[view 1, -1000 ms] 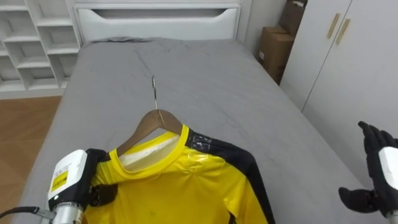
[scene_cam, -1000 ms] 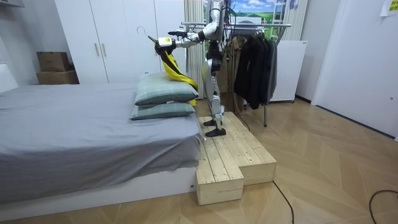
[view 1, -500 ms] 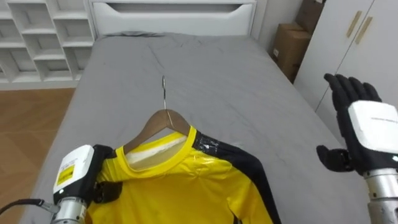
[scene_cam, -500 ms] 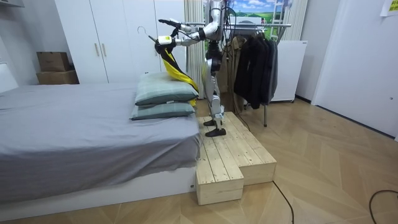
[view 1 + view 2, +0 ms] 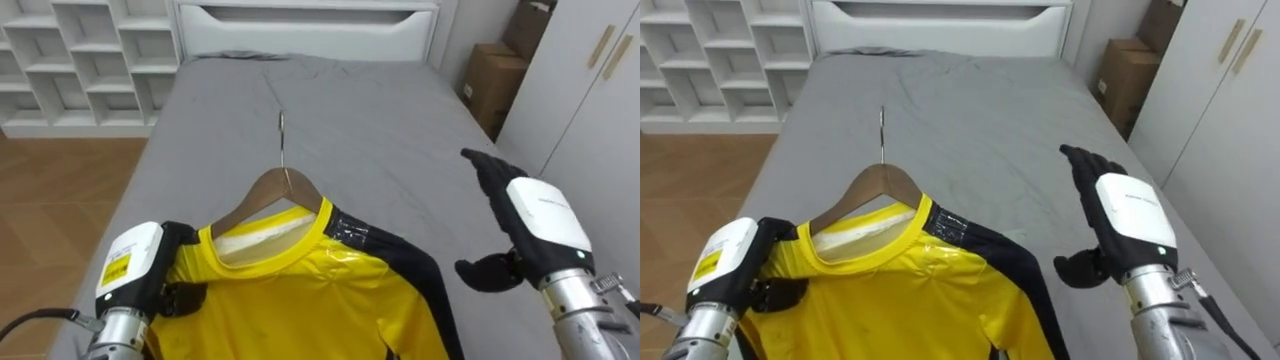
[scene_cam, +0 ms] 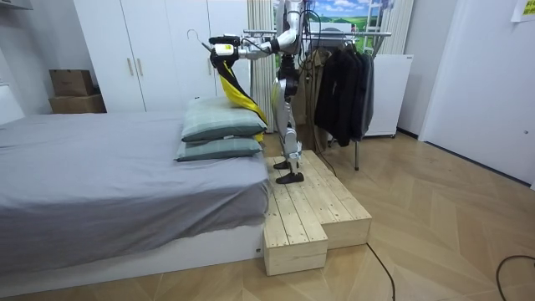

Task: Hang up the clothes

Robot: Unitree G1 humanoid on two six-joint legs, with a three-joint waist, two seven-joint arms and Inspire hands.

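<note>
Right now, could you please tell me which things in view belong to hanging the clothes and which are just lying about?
Belonging to the job: yellow shirt, wooden hanger, left hand gripping the shirt's shoulder, open right hand, clothes rack.
Just lying about: pillows, cardboard boxes, white shelves, bed.

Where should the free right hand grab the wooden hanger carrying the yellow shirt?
Take the wooden clothes hanger at its right end, at the shirt's right shoulder, coming from the robot's right with the open right robot hand. The yellow shirt covers its arms, and the left robot hand grips the left shoulder.
</note>
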